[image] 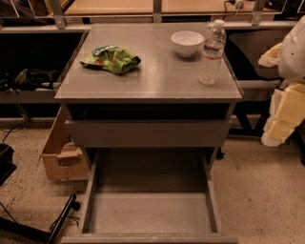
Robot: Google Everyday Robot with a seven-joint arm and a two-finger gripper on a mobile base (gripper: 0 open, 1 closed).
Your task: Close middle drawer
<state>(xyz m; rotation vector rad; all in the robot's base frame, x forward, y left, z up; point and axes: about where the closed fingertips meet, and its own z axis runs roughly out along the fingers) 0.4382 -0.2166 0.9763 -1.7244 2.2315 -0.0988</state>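
Middle drawer (150, 212) pulled out, one bowl (187, 43), one bottle (212, 52), one bag (110, 58) on cabinet (157, 76), gripper (283, 114) at right edge, opening unclear

This looks like a robotics lab or workshop. A speckled hard floor (257, 190) lies around the grey bench (157, 71), with loose black cables (57, 221) near its front left corner. An open cardboard box (59, 157) stands against its left side and wooden desks (114, 5) beyond its back edge. The robot's gripper (283, 112) hangs just off its right edge.
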